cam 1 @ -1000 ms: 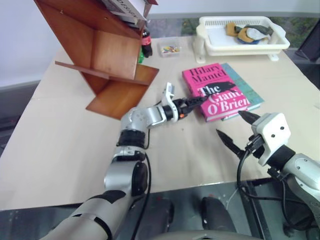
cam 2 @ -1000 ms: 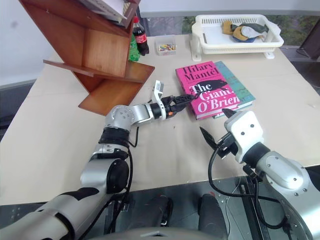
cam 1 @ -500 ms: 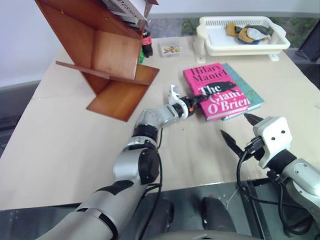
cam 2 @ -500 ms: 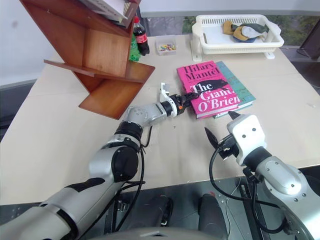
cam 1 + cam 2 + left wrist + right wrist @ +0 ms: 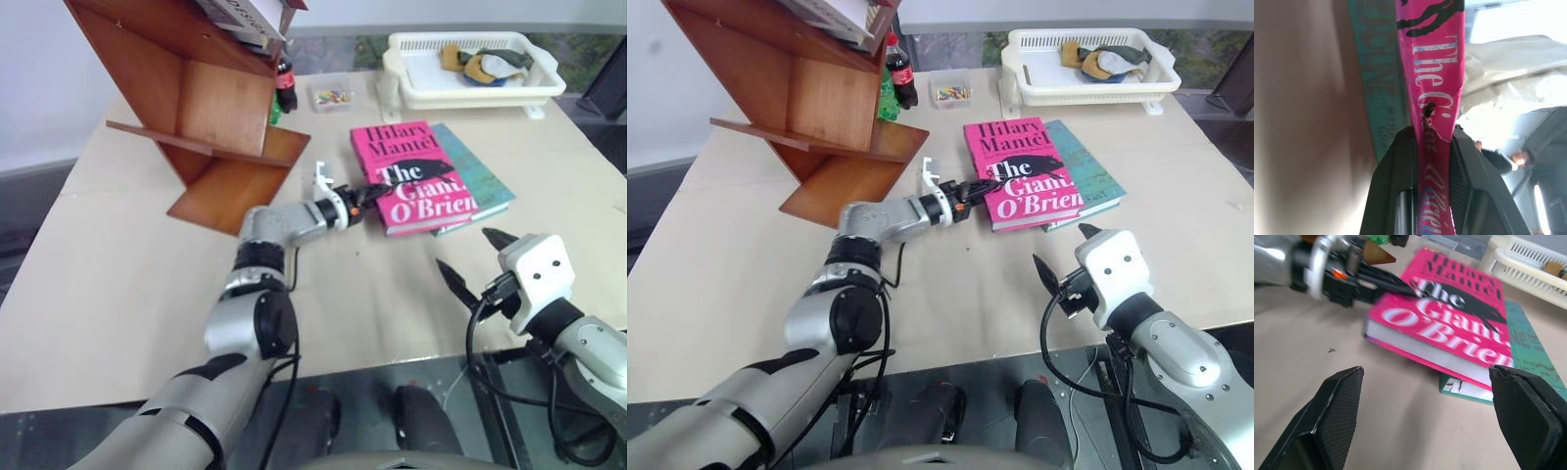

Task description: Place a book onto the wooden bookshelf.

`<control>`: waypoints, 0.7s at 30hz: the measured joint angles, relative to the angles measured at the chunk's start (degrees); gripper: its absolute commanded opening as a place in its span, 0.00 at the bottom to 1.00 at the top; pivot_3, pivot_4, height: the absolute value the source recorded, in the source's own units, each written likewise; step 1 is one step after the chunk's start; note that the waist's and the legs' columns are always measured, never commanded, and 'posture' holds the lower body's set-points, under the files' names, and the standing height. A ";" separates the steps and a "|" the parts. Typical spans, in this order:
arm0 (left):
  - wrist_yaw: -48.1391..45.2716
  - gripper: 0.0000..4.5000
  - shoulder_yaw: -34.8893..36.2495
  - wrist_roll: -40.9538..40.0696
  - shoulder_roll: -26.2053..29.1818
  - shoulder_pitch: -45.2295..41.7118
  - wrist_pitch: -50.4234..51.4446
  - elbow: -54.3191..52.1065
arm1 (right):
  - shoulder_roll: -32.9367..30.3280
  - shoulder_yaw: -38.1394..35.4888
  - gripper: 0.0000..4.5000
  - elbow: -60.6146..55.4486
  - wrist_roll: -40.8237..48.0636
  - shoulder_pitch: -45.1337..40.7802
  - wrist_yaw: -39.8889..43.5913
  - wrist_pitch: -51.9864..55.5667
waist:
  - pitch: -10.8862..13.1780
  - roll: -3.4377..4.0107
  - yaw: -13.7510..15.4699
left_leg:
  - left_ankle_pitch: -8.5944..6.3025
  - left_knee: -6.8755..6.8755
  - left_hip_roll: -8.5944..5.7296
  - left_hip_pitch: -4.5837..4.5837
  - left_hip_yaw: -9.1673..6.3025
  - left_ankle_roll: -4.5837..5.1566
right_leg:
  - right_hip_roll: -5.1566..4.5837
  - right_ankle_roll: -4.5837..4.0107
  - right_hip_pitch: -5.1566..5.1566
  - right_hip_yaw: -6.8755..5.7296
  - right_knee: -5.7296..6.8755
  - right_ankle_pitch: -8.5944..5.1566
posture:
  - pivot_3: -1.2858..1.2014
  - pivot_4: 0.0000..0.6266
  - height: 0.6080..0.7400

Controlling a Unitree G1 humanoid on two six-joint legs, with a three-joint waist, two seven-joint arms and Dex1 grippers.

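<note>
Head stereo pair: high vantage, facing forward and down across the beige table (image 5: 118, 294), the two eyes slightly offset sideways. Left wrist camera: very close, sighting along its black fingers (image 5: 1396, 196) at the bright pink hardback book (image 5: 1437, 73). Right wrist camera: low, near the tabletop, facing that same book (image 5: 1449, 323), common to all views.
</note>
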 measured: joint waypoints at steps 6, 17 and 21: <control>-7.76 0.17 -11.23 -0.83 6.69 7.22 3.65 -26.12 | 0.47 -2.71 0.94 -0.06 0.49 -0.11 1.68 0.01 | -0.01 0.01 0.39 | 0.00 0.00 0.00 0.02 0.00 -0.01 | -0.01 -0.01 0.04 0.01 0.00 0.00 | 0.52 0.24 1.00; -34.92 0.17 -35.65 34.59 30.32 15.57 -65.24 -44.31 | -0.24 -13.24 0.94 -0.33 17.80 -4.41 9.03 -0.65 | 0.00 0.05 0.59 | -0.01 -0.21 0.10 0.05 0.07 0.01 | -0.03 -0.05 0.10 0.03 -0.32 0.02 | 0.52 0.24 1.00; -37.31 0.17 -32.84 37.50 32.98 12.33 -85.19 -37.79 | -2.51 -13.96 0.94 -0.20 24.00 -4.19 11.66 -0.61 | 0.02 0.02 0.40 | -0.03 -0.21 0.10 -0.01 0.06 0.05 | -0.03 -0.04 0.07 -0.02 -0.36 0.02 | 0.52 0.24 1.00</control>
